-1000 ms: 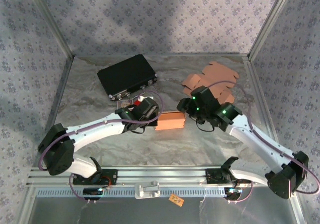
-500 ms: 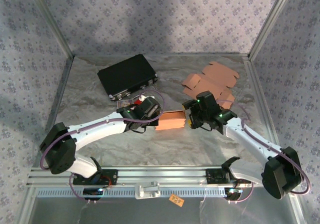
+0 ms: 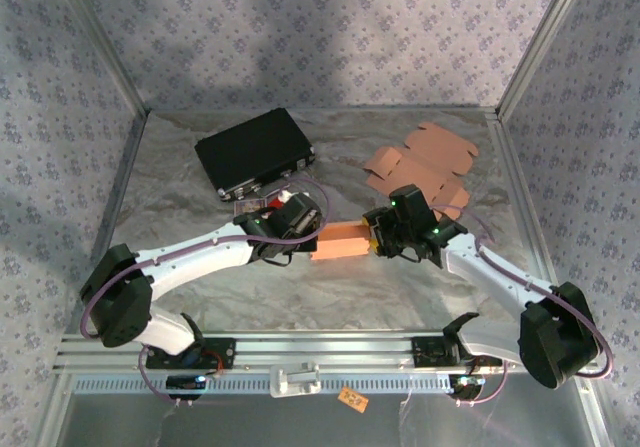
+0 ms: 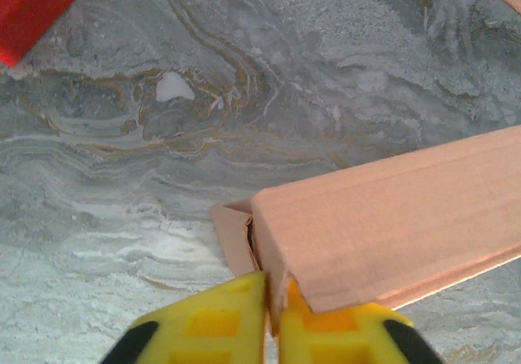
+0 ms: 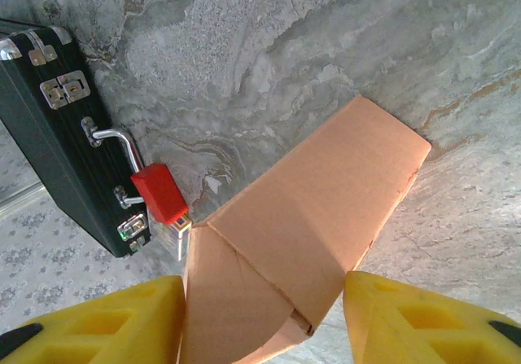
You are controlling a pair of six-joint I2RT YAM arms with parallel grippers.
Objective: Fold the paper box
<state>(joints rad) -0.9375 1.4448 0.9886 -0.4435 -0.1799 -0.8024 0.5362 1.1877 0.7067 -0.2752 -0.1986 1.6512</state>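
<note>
Two robot arms reach in from the near edge of a table (image 3: pixel 300 292) with a grey marble-patterned top and meet at mid-table over a small tan paper box (image 3: pixel 342 240), which lies on its side with its length running left to right. The left gripper (image 3: pixel 311 237) holds the box's left end: in the left wrist view its yellow fingers (image 4: pixel 203 327) are pressed together on a thin cardboard edge at the corner of the box (image 4: pixel 391 209), where a small end flap stands ajar. The right gripper (image 3: pixel 377 234) sits at the right end with its fingers (image 5: pixel 423 319) partly open, one on each side of the box (image 5: pixel 309 209); whether they touch the walls cannot be told. From that side the body looks formed into a closed tube with a creased panel folded over the end. The step in hand appears to be closing the end flaps, one arm steadying while the other works. The next move likely calls for the right gripper to press or tuck its end panel flush while the left keeps the box from sliding. Just beyond the box lies a small red block (image 5: pixel 159 193), and behind it, far left, a black case (image 3: pixel 255 150) with metal latches. Far right, flat box blanks (image 3: pixel 420 162) lie in a loose pile.
</note>
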